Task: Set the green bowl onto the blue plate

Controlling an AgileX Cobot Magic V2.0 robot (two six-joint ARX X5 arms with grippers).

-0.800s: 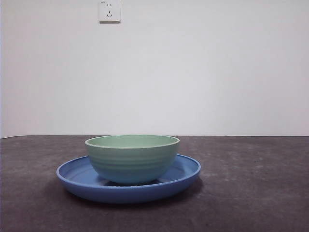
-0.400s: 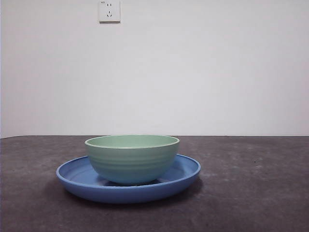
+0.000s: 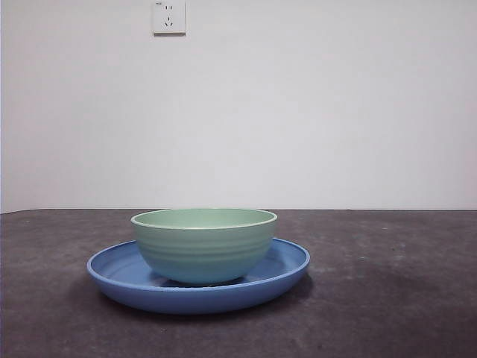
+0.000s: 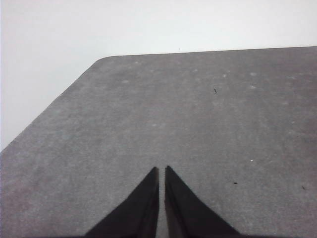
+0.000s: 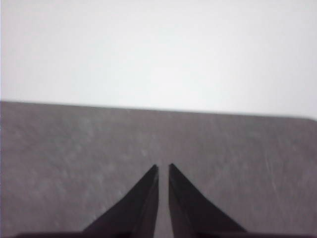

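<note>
Jaws of our left gripper (image 4: 159,171) pressed nearly together over bare grey tabletop (image 4: 198,124), our right gripper (image 5: 163,168) likewise closed on nothing, pale mint-green ridged ceramic bowl (image 3: 203,245) sitting upright inside wide glossy blue round plate (image 3: 287,268), both grippers well apart from it

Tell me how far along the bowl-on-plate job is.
Done: the green bowl sits upright inside the blue plate on the table, resting on its base. In hand: nothing. The left hand and the right hand are both shut and empty, each over bare table with neither dish in its wrist view. Left: nothing that shows; the placement looks complete.
</note>
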